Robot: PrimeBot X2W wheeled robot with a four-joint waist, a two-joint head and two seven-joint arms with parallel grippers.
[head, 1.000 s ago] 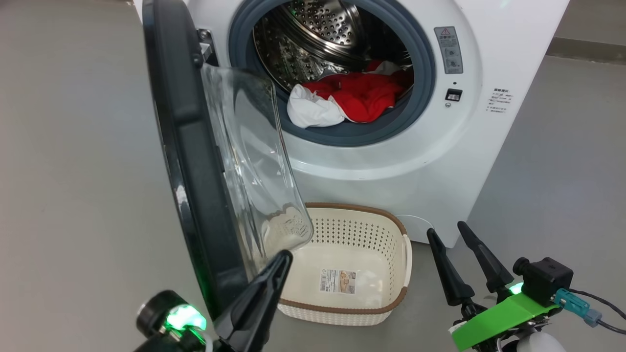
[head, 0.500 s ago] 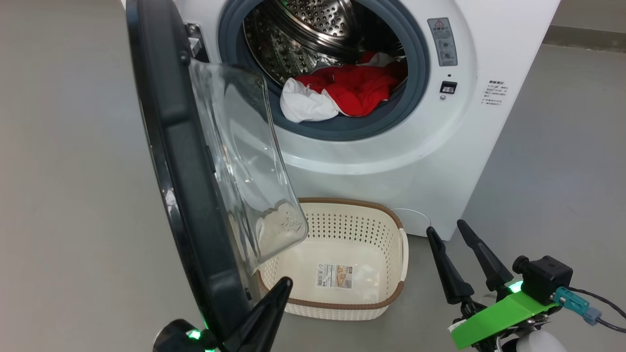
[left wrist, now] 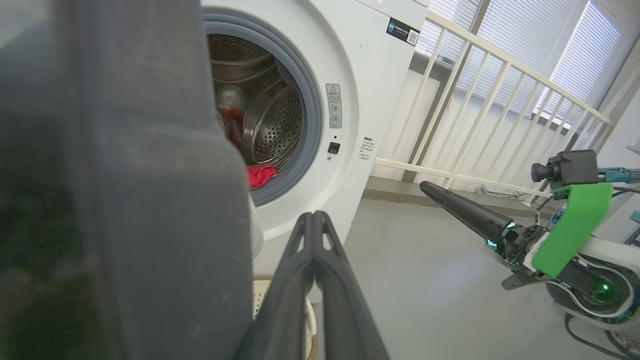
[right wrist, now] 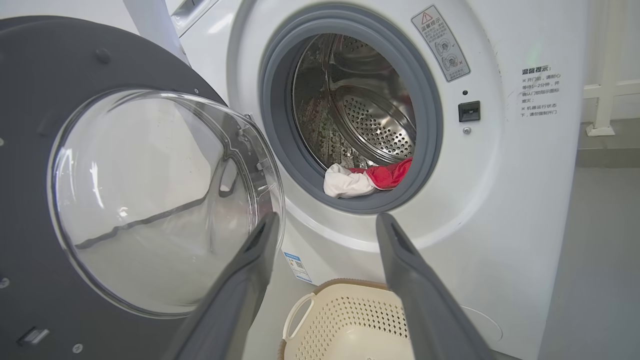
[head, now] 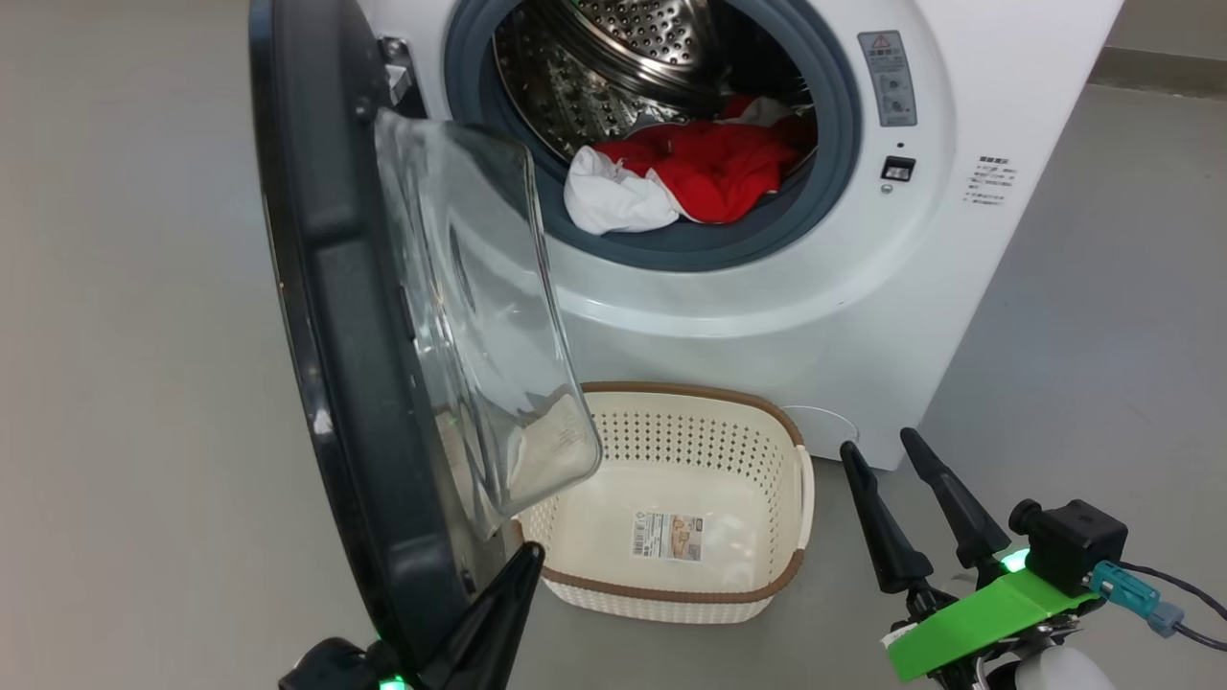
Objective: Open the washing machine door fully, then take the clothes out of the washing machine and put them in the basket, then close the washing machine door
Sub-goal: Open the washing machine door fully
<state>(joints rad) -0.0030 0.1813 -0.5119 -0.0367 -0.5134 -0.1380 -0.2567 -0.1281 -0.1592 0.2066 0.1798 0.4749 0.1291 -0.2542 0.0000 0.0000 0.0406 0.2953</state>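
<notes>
White machine [head: 863, 287] is the biggest thing we see, across the top of the head view on a grey floor [head: 144, 287], with a grey gasket [head: 671, 254] ringing a steel drum [head: 623, 57]. Next is the door [head: 335, 287], black rim with a clear bowl. It's hinged on the machine's left and swung out toward us, standing about square to the machine front, edge-on in the head view with the bowl facing right. The basket [head: 671, 596] sits on the floor just in front of the machine, below the drum mouth. Its left end is tucked under the door's bowl, and a paper label [head: 668, 537] is on its bare bottom. The clothes [head: 709, 168] lie at the front lip of the drum, a red heap with a white piece on its left draped onto the gasket. The right gripper [head: 874, 441] is low at the right, near the basket's right end and apart from it, fingers spread wide and empty. The left gripper [head: 527, 556] is at the bottom edge, fingers pressed together with nothing between them. Its tip is just beside the door's lower inner edge, and we can't tell if it touches
</notes>
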